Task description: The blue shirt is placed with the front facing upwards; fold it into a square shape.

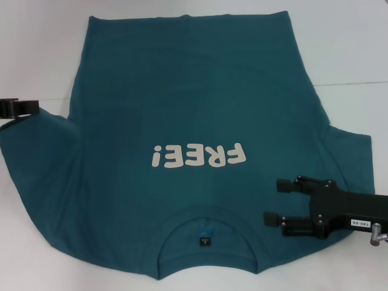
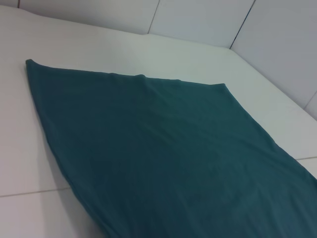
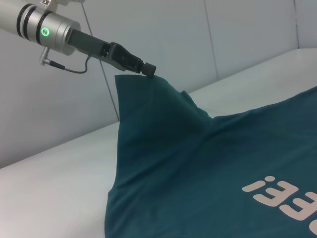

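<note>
I see the blue shirt (image 1: 194,115) lying front up on the white table (image 1: 351,48), with the collar (image 1: 206,233) toward the robot and the hem at the far edge. The cream lettering (image 1: 199,156) on the chest reads upside down in the head view, and a small dark label (image 1: 205,241) sits inside the neck opening. The left gripper (image 1: 35,107) is at the left edge of the head view, pressed together on the left sleeve (image 1: 33,145). In the right wrist view that gripper (image 3: 147,69) pinches the sleeve fabric at its tip and holds it raised off the table, so the cloth hangs below it in a peaked fold. The left wrist view shows only the flat body of the shirt (image 2: 163,148) on the table, with none of that arm's own fingers. The right gripper (image 1: 271,201) hovers over the right shoulder area of the shirt, near the collar, with its two fingers (image 1: 303,183) spread apart and nothing between them. The right sleeve (image 1: 348,160) lies flat on the table.
</note>
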